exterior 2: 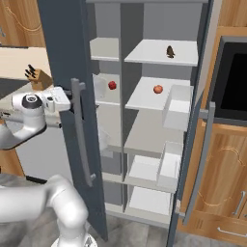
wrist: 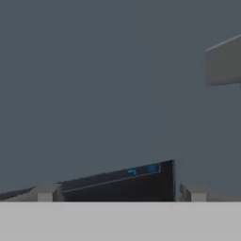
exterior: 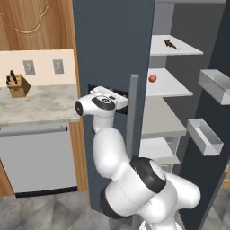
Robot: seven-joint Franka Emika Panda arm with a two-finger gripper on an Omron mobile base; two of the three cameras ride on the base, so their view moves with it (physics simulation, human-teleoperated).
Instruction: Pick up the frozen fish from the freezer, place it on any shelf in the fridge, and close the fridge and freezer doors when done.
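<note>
The frozen fish [exterior: 170, 44] [exterior 2: 170, 51] lies on the topmost fridge shelf [exterior: 179, 50] [exterior 2: 149, 55], small and dark brown. The fridge door [exterior: 211, 161] [exterior 2: 195, 140] stands wide open at the right. The freezer door [exterior: 108, 49] [exterior 2: 62, 53] is partly swung in, and the freezer shelves [exterior 2: 105, 49] show past its edge. My gripper [exterior: 120, 101] [exterior 2: 67, 102] [wrist: 121, 194] is open, held against the freezer door's front at the black blue-lit panel [wrist: 122, 181], beside the grey bar handle [exterior: 133, 112] [exterior 2: 80, 135]. Nothing sits between the fingertips [wrist: 45, 193].
A red fruit [exterior: 152, 78] [exterior 2: 157, 89] rests on the second fridge shelf, another [exterior 2: 112, 85] in the freezer. Grey bins [exterior: 215, 85] [exterior 2: 176, 107] hang inside the fridge door. A dishwasher [exterior: 38, 157] and a knife block [exterior: 17, 85] are at left, a black oven [exterior 2: 232, 82] at right.
</note>
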